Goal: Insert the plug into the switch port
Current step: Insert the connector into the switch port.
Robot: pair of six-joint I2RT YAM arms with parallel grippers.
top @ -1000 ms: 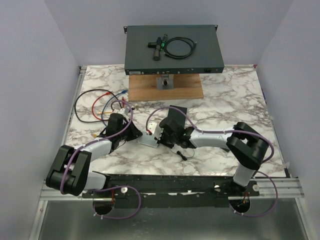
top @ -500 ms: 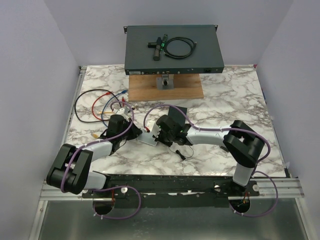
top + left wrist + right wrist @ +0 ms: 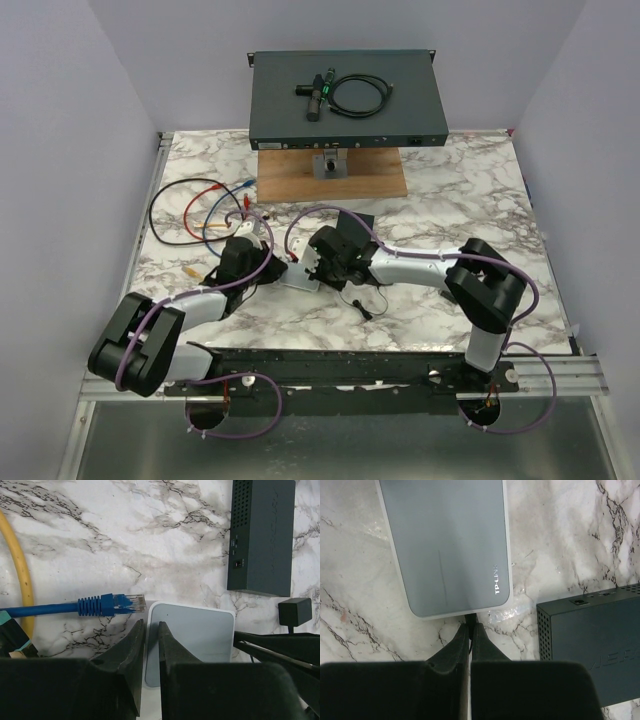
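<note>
The white switch point(image 3: 192, 640) is lying flat near the middle of the marble table point(image 3: 150, 525). Both arms are set against it from opposite sides, the left apparently to steady it so that a port can take the plug point(image 3: 131, 601) from the right. That plug, on the end of a thin black cable, is between the right gripper's tips at the edge of the switch. The right gripper is holding it, so the insertion itself is looking under way.

The left gripper point(image 3: 151, 625) is standing astride the switch's edge with its jaws almost together, only a thin slit showing between them. Whether they are pinching the rim or merely resting there cannot be told. The right gripper point(image 3: 470, 626) is fully closed, its tips pointing at the switch's opposite edge, just beside it. A small dark stub point(image 3: 468, 616) of the plug is showing between the tips and the casing. The pose is reading as the left gripper bracing the switch against sliding while the right pushes the plug in.

In the overhead view both arms are lying low, elbows out toward the table's near edge and forearms stretching inward, so the wrists are nearly meeting over the switch. A dark box point(image 3: 260, 535) is sitting near the switch on the right arm's side, and a yellow cable point(image 3: 20, 575) is running past on the left
</note>
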